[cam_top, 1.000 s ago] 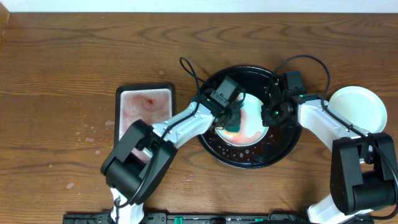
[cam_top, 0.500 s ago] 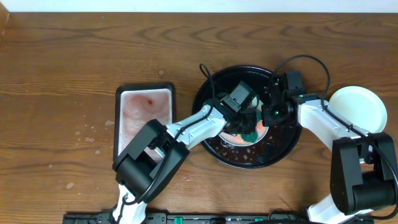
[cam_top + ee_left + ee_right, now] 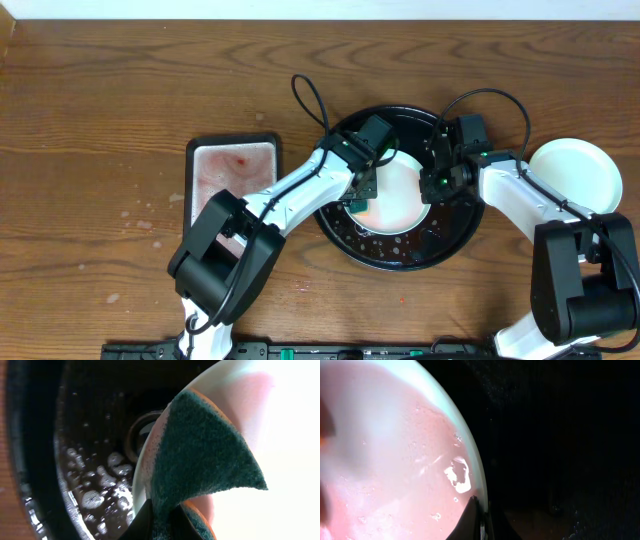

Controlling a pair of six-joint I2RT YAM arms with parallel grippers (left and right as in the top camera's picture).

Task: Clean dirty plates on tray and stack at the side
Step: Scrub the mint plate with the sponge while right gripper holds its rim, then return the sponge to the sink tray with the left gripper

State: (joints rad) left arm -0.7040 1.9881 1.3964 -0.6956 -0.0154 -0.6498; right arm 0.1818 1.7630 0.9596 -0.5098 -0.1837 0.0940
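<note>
One pale plate (image 3: 402, 190) with a pink watery smear lies in the round black tray (image 3: 345, 240). My left gripper (image 3: 357, 198) is shut on a green sponge (image 3: 200, 455) and presses it on the plate's left edge (image 3: 280, 460). My right gripper (image 3: 432, 186) is shut on the plate's right rim (image 3: 395, 460), its jaws (image 3: 480, 516) pinching the rim. A clean white plate (image 3: 575, 172) sits on the wooden tabletop to the right of the tray. No third plate shows.
A small black rectangular basin (image 3: 232, 150) of pinkish water stands left of the tray. The tray floor (image 3: 90, 485) is wet with droplets. Water drops spot the wood (image 3: 140, 215) left of the basin. Both arms reach over the tray.
My left gripper swept the sponge to the right across the plate and then back to its left edge. More of the plate now shows. The right gripper has not moved.
</note>
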